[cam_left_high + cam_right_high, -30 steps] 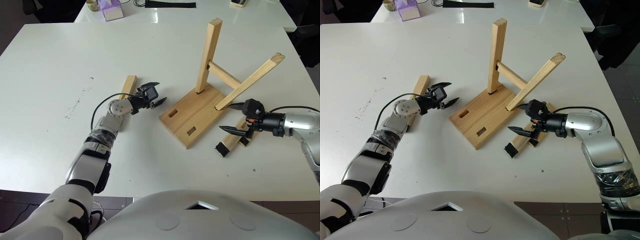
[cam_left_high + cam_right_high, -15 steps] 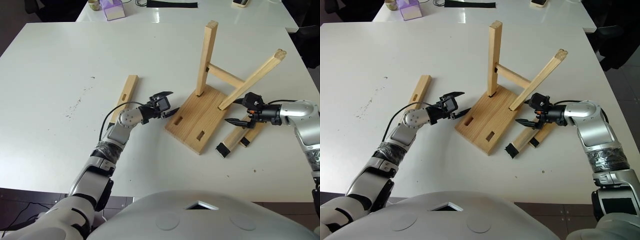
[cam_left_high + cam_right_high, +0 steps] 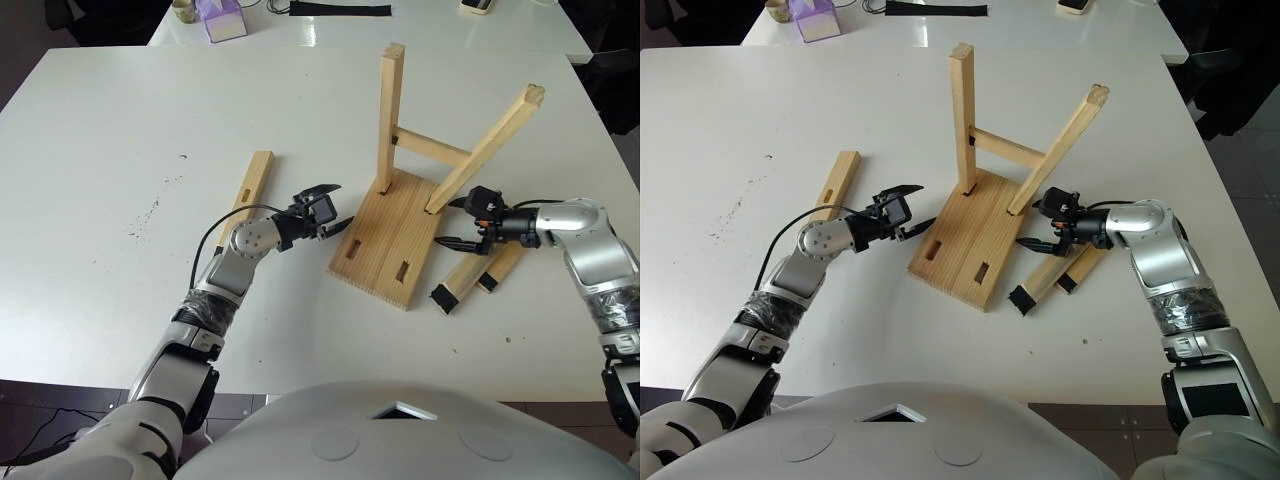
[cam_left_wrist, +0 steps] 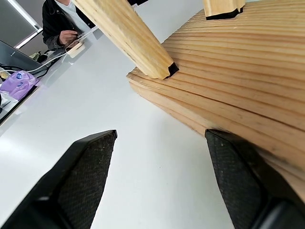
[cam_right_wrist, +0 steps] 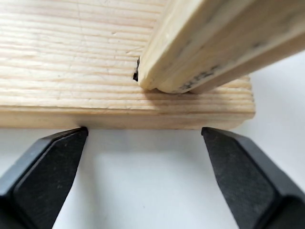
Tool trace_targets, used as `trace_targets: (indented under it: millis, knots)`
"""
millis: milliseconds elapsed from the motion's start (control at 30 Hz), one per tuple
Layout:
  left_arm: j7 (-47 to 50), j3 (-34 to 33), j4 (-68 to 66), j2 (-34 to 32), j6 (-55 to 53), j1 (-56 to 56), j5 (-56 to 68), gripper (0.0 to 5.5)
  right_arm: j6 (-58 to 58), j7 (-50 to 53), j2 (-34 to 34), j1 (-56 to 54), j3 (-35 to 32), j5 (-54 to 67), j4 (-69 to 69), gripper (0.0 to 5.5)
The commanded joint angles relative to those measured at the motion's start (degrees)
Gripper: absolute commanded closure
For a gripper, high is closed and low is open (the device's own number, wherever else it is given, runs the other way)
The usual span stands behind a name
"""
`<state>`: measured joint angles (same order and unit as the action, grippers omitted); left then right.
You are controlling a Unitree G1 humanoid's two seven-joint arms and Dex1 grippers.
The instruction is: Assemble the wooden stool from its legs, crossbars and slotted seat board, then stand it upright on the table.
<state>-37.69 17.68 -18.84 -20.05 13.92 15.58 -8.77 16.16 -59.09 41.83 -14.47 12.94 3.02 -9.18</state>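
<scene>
While the white table point(image 3: 120, 130) lies under both arms, the seat board point(image 3: 385, 250) rests flat on it between the two grippers, with two empty slots showing on the side nearer the robot. One leg point(image 3: 389, 115) stands upright in the board's far side, closer to the left gripper point(image 3: 338, 208). A second leg point(image 3: 485, 150) leans outward above the right gripper point(image 3: 450, 222), and a crossbar point(image 3: 432, 147) joins the pair. A loose leg point(image 3: 250, 185) lies flat behind the left gripper, beside its forearm. Two loose pieces point(image 3: 462, 280) with black ends lie just beside the right gripper. The left gripper is spread wide and grasps nothing, its fingertips just beside the board's edge. The right gripper is likewise spread and empty, facing the board's opposite edge at the foot of the leaning leg.
</scene>
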Motion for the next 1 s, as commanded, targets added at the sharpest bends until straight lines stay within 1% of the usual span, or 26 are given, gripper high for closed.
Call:
trace_targets:
  millis: [33,167,300,367,500,600,733,900,1000]
  knots:
    - [-1.9,-0.5,-1.3,-1.6,-0.4,2.4,0.4,2.06,-0.4,1.9,-5.1,-1.2,3.1,-1.7,-1.7,1.07]
    - [-2.4,-2.5,-0.8,-3.9,-0.8,1.8,1.4,2.06,-2.0,4.2,-9.2,-3.9,4.7,-3.6,-4.9,1.07]
    - [-3.6,-4.1,2.2,-6.1,-2.4,0.4,2.7,2.06,-4.1,5.6,-11.4,-6.7,5.4,-5.0,-8.6,1.07]
    - [-4.6,-4.5,5.2,-7.5,-2.7,-0.7,3.0,2.06,-5.6,6.7,-11.4,-7.0,5.5,-6.1,-8.6,1.07]
    - [-5.3,-6.8,10.7,-9.6,-5.9,-2.8,5.2,2.06,-4.8,6.4,-10.6,-5.3,4.1,-4.8,-4.4,1.07]
    - [-6.3,-7.1,14.1,-11.2,-6.9,-4.9,5.5,2.06,-5.5,6.5,-10.0,-4.0,4.8,-5.8,-3.6,1.07]
    - [-5.9,-6.7,12.9,-12.2,-6.8,-3.9,3.7,2.06,-5.2,7.3,-10.6,-2.3,4.8,-5.7,-2.1,1.07]
    - [-6.0,-7.3,11.5,-13.0,-7.1,-3.2,4.0,2.06,-6.1,8.9,-10.7,-3.1,3.8,-6.0,-3.4,1.07]
    - [-5.8,-6.2,10.2,-14.3,-4.5,-4.7,1.9,2.06,-7.5,10.2,-10.6,-4.0,3.4,-6.8,-5.2,1.07]
